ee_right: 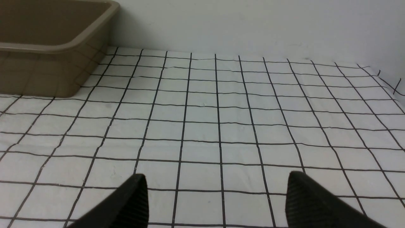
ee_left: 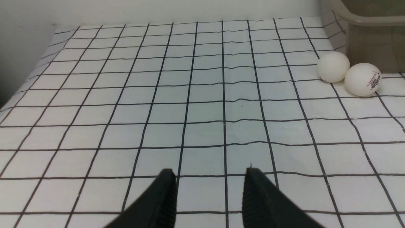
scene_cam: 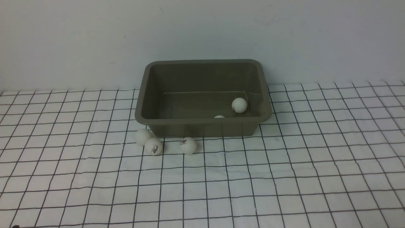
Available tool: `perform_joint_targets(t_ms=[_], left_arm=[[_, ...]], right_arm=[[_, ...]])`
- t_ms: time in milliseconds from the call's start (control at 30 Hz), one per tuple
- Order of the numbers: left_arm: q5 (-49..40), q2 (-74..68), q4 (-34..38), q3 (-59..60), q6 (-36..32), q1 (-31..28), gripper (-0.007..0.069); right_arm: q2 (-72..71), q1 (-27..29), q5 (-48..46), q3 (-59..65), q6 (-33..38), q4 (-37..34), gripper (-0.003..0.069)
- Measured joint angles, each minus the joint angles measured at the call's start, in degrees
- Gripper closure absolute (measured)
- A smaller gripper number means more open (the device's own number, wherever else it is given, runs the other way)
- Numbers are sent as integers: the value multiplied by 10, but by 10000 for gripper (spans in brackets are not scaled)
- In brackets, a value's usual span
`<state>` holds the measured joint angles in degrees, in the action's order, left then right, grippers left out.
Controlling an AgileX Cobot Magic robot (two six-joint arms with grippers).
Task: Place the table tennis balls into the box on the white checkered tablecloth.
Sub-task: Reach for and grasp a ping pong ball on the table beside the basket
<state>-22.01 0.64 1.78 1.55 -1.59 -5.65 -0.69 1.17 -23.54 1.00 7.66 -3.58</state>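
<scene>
A plain, pale grey wall (scene_cam: pixel 79 38) is seen upright directly behind the white checkered tablecloth (scene_cam: pixel 284 177). A few faint specks are noted on its surface.

1. The box (scene_cam: pixel 202 128): olive-grey, upright, open-topped, at the cloth's far middle.
2. Two table tennis balls (scene_cam: pixel 239 105) lie inside the box, one near its right wall and one half hidden behind its front rim.
3. Three more lie on the white checkered tablecloth (scene_cam: pixel 284 174) by the box's front left corner, two of them touching.
</scene>
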Motion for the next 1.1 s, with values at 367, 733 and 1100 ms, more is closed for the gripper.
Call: perform_joint_targets(t_ms=[367,733,1100], left_arm=[[0,0,0,0,0,0,356],[71,0,161,1,44,0,356],[102,0,434,1,58,0,356]], right_arm=[[0,0,1,0,0,0,132],[0,-3,1,0,0,0,132],[0,-30,1,0,0,0,132]])
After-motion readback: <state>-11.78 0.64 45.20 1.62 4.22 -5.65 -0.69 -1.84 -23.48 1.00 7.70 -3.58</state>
